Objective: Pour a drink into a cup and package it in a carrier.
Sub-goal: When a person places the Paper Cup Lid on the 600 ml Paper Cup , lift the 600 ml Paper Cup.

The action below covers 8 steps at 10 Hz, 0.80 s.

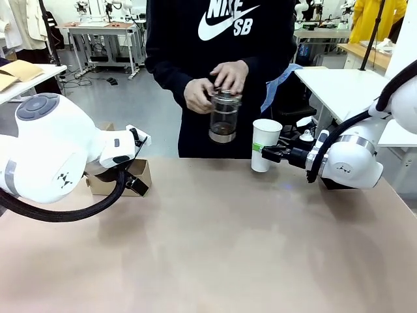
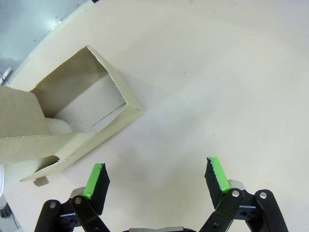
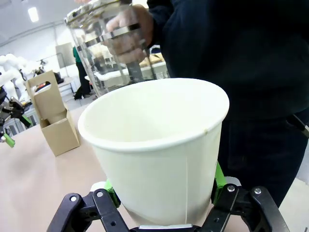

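Beige table (image 1: 215,248) spans the foreground. Left gripper (image 2: 157,169) hangs above it, jaws wide apart and empty, just beside the brown cardboard carrier (image 2: 87,116) standing at the table's left. Right gripper (image 1: 267,154) is clamped on the white cup (image 1: 266,138), upright at the far right. Beyond the cup, a person's hands (image 1: 199,96) hold the glass carafe (image 1: 224,107) upright; the dark drink (image 1: 223,132) sits in its base. The black sweatshirt (image 1: 176,39) reads "NIKE SB".
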Available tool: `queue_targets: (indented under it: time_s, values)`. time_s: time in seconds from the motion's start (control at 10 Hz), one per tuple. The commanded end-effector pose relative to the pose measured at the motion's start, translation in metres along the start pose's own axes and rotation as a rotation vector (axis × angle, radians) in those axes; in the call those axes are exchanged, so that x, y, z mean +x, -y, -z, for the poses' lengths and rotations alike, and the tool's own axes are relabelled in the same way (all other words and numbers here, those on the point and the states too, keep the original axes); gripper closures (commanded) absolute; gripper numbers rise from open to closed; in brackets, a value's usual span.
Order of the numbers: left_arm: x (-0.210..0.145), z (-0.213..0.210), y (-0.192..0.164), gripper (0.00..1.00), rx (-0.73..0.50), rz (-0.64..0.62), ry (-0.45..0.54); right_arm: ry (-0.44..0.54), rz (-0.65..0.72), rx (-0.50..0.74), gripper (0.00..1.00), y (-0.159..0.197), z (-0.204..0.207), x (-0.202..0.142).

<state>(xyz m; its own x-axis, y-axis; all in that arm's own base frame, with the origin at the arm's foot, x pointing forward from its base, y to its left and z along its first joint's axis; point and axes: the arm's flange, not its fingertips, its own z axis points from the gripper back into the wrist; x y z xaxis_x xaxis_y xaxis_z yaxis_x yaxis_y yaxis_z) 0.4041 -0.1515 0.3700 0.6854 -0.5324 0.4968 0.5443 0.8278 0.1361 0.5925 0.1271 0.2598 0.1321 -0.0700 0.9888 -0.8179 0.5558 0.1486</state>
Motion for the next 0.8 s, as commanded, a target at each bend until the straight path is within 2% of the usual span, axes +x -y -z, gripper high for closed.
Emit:
queue_targets:
  time_s: [0.0,0.7]
  values:
    - [0.0,-0.0005,0.0003,0.0,-0.001,0.001,0.001,0.01,0.003,0.003,0.19,-0.0014,0.0018,0.0026]
    - [0.0,-0.0005,0.0003,0.0,-0.001,0.001,0.001,0.01,0.003,0.003,0.19,-0.0014,0.0018,0.0026]
